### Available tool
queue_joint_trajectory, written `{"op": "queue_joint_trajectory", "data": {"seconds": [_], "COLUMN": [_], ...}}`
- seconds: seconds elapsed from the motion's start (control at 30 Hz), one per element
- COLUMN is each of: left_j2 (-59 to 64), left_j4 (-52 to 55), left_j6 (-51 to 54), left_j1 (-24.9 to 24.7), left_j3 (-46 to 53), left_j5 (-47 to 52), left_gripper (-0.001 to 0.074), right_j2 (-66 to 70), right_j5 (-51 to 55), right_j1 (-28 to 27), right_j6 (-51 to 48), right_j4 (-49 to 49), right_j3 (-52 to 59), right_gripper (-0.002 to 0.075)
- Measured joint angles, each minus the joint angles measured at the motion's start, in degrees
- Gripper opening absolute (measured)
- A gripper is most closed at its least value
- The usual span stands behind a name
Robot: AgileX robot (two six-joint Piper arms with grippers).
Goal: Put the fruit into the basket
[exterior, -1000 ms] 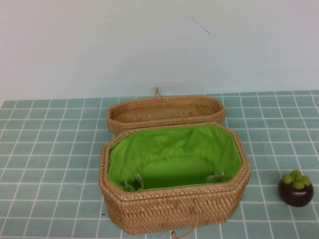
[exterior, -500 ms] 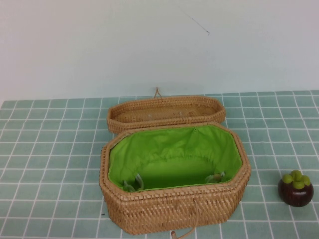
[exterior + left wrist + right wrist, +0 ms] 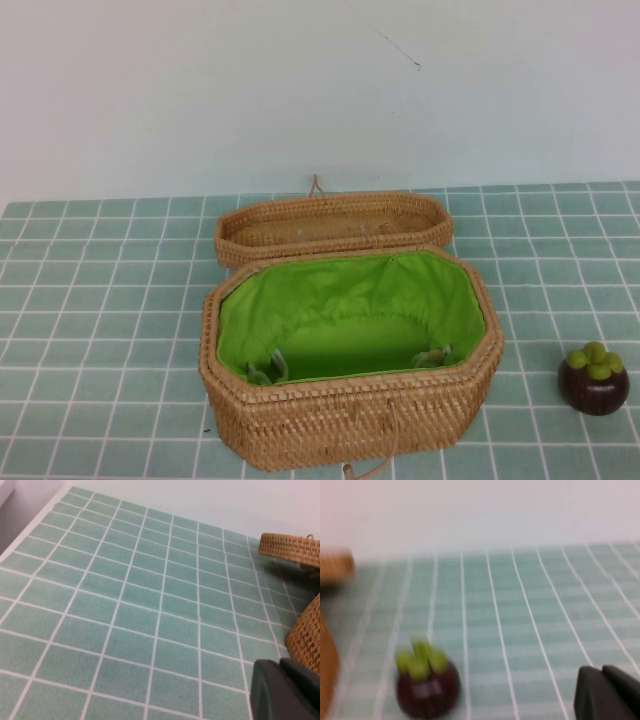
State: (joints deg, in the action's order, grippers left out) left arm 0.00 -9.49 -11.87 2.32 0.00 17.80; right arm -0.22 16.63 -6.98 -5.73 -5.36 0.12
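The tan woven basket (image 3: 350, 410) stands open in the middle of the table, showing its bright green lining. Its wicker lid (image 3: 330, 222) lies folded back behind it. The fruit (image 3: 593, 379), a small dark maroon mangosteen with yellow-green leaves, sits on the cloth to the right of the basket, apart from it. Neither arm shows in the high view. My left gripper (image 3: 280, 664) is shut and empty, low over the cloth beside the basket's wall (image 3: 307, 635). My right gripper (image 3: 601, 670) is shut and empty, a short way from the fruit (image 3: 427, 687).
A green-and-white checked cloth (image 3: 100, 300) covers the table, with a plain white wall behind. The lid (image 3: 290, 547) also shows in the left wrist view. The table's left edge (image 3: 30, 530) is in that view.
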Motion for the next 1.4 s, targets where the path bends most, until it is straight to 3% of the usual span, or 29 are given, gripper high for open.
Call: {"op": "queue_joint_trajectory", "data": {"seconds": [0.13,0.67,0.97,1.13,1.4], "left_j2": [0.0,0.0,0.0,0.0,0.0], "left_j4": [0.0,0.0,0.0,0.0,0.0], "left_j6": [0.0,0.0,0.0,0.0,0.0], "left_j1": [0.0,0.0,0.0,0.0,0.0], "left_j3": [0.0,0.0,0.0,0.0,0.0], "left_j5": [0.0,0.0,0.0,0.0,0.0], "left_gripper": [-0.0003,-0.0003,-0.0003,-0.0003,-0.0003], "right_j2": [0.0,0.0,0.0,0.1,0.1], "right_j5": [-7.5,-13.1,-45.2,-43.0,-28.1], "right_j1": [0.0,0.0,0.0,0.0,0.0], "right_j6": [0.0,-0.1,0.1,-1.3,-0.4], "right_j4": [-6.7,-7.1,-7.8,-5.8,1.1], "right_j3": [-0.1,-0.1,-0.1,-7.5,-20.3], "right_gripper": [-0.0002,-0.0002,-0.0002,-0.0002,-0.0002]}}
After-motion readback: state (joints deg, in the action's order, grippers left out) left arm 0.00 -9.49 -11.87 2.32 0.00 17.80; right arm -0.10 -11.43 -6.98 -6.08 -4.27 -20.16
